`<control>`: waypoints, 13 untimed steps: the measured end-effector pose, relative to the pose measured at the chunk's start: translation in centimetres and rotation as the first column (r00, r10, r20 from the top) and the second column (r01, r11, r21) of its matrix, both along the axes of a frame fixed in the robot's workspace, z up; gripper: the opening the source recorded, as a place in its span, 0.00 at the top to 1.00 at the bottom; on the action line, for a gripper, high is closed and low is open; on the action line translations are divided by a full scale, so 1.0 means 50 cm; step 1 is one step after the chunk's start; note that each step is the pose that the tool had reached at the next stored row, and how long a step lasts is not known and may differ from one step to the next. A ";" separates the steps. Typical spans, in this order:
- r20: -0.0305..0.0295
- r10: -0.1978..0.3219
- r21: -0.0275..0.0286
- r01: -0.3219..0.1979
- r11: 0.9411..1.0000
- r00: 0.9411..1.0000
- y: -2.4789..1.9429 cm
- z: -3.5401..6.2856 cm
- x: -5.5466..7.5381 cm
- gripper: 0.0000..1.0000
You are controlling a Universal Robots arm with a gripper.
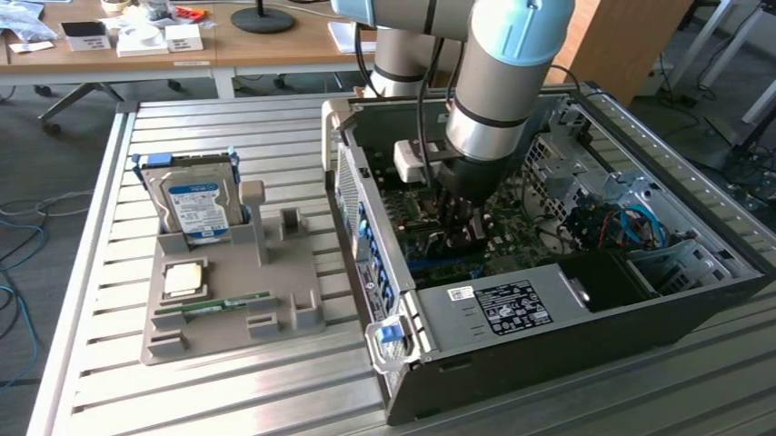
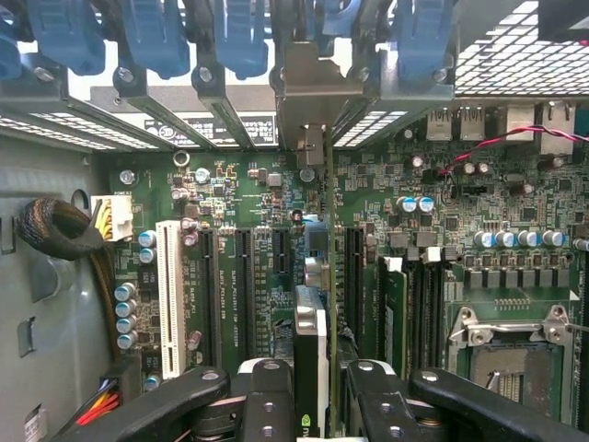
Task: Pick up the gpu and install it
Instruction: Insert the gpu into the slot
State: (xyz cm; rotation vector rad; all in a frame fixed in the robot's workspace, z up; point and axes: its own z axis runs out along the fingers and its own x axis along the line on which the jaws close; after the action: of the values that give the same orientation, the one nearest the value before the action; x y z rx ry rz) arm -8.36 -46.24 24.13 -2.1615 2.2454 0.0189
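Exterior view: the arm (image 1: 492, 82) reaches down into the open case (image 1: 679, 300), which lies on its side on the slatted bench (image 1: 243, 391). The gripper (image 1: 463, 238) sits low over the motherboard (image 1: 515, 232).

Wrist view: the jaws pinch the gpu (image 2: 311, 368) between two black fingers (image 2: 267, 396), one on each flat face. The card stands on edge, seen edge-on as a thin strip. Its long axis runs parallel to the expansion slots (image 2: 244, 295) and points away from the gripper (image 2: 311, 405) toward the rear brackets (image 2: 308, 87) and blue latches (image 2: 152, 37). It sits between two black slots; whether it is seated cannot be told.

To the exterior view's left, a grey holder (image 1: 231, 291) carries a hard drive (image 1: 200, 209) upright, a cpu (image 1: 184, 279) lying flat and a ram stick (image 1: 213, 304) standing on its long edge.
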 end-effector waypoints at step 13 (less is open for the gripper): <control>0.000 0.000 0.000 0.000 1.000 1.000 -0.0001 -0.004 0.000 0.73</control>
State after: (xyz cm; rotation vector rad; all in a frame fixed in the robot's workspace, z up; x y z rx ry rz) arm -8.36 -46.24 23.92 -2.1616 2.2454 0.0189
